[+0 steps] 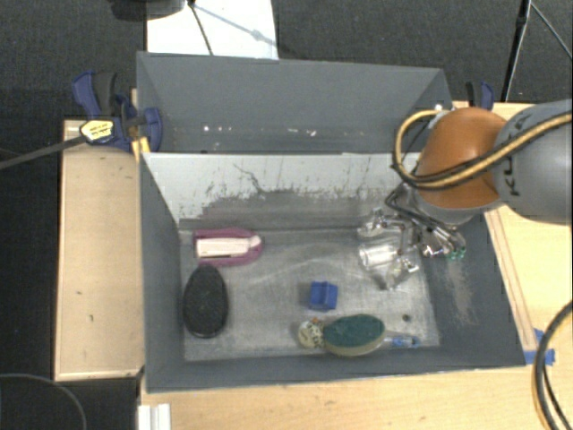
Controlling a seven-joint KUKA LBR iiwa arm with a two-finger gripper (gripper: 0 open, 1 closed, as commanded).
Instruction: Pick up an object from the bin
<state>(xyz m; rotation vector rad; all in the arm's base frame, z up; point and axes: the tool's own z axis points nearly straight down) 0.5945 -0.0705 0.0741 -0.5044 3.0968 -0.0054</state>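
My gripper hangs low over the right part of the bin floor, near the right wall. Nothing shows in it. A small blue block lies on the floor to its left and a little nearer the front. A dark green oval pad rests by the front wall, below the gripper, with a small speckled round piece touching its left end. A thin blue-tipped bit sticks out at the pad's right end.
At the left of the bin lie a pink and purple flat item and, in front of it, a black oval object. The arm with its orange cover comes in over the right rim.
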